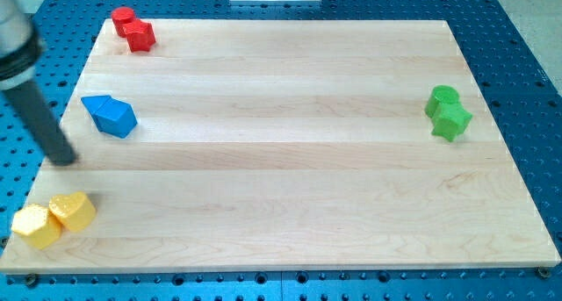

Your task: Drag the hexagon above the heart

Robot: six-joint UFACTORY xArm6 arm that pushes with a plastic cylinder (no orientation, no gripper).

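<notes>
A yellow hexagon (35, 225) lies at the board's bottom left corner. A yellow heart (74, 211) touches it on its right, slightly higher in the view. My tip (63, 159) rests near the board's left edge, above the two yellow blocks and apart from them. It is below and left of the blue blocks. The rod slants up to the view's top left.
Two blue blocks (111, 115) sit together at the left. A red cylinder (122, 18) and another red block (140, 35) sit at the top left corner. A green cylinder (443, 97) and a green star (451, 121) sit at the right. The wooden board (290, 161) lies on a blue perforated table.
</notes>
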